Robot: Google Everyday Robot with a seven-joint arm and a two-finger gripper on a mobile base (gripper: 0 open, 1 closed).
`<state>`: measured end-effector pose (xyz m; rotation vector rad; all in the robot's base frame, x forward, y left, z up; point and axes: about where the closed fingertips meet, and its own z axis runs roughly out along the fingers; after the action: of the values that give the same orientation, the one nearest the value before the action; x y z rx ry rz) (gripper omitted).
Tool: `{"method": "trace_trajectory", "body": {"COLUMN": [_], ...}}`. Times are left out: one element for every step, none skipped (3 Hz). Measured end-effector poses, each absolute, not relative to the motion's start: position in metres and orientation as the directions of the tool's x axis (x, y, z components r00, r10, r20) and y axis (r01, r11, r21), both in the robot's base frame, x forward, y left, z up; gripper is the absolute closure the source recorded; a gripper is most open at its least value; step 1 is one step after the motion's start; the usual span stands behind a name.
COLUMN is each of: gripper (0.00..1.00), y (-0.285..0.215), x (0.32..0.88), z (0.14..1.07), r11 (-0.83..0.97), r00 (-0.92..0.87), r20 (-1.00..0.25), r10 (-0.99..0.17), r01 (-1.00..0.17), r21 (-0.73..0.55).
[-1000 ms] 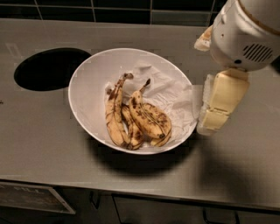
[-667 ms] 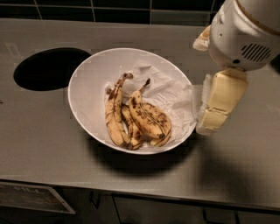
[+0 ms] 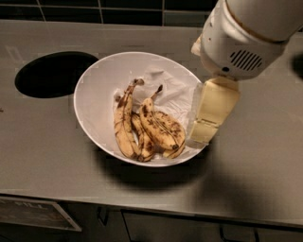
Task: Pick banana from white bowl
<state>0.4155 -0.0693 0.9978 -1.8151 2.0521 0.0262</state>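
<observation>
The white bowl (image 3: 94, 101) stands in the middle of the grey counter. Four bananas lie in it. The banana (image 3: 163, 126) is the short plump one, thickly speckled brown, on the right side of the bunch with its dark stem pointing to the back. A longer slim banana (image 3: 124, 122) lies to its left, and a thin dark-edged one (image 3: 143, 141) lies between them. My gripper (image 3: 202, 134) hangs below the white wrist housing (image 3: 239, 45). It is over the bowl's right rim, just right of the banana and apart from it, and holds nothing that I can see.
A crumpled white paper (image 3: 171, 92) lines the back right of the bowl. A dark round hole (image 3: 53, 73) is cut in the counter to the left. A dark tiled wall (image 3: 94, 12) runs along the back. The counter's front edge (image 3: 142, 205) is near the bottom.
My gripper and wrist have moved left, from beside the bowl to over its right rim, closer to the banana. The bowl and bananas have not moved.
</observation>
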Motion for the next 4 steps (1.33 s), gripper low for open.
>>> {"method": "trace_trajectory", "body": {"gripper": [0.0, 0.0, 0.0, 0.0], "y": [-0.068, -0.067, -0.065, -0.065], "x": [0.418, 0.427, 0.426, 0.426], "z": [0.999, 0.982, 0.987, 0.988], "r11": [0.226, 0.344, 0.376, 0.374], "r00": [-0.152, -0.3, -0.328, -0.325], "r20": [-0.326, -0.329, -0.34, -0.342], "r10": [-0.933, -0.895, -0.881, -0.882], "r01": [-0.953, -0.935, -0.923, -0.923], "r21": [-0.203, -0.083, -0.084, -0.087]}}
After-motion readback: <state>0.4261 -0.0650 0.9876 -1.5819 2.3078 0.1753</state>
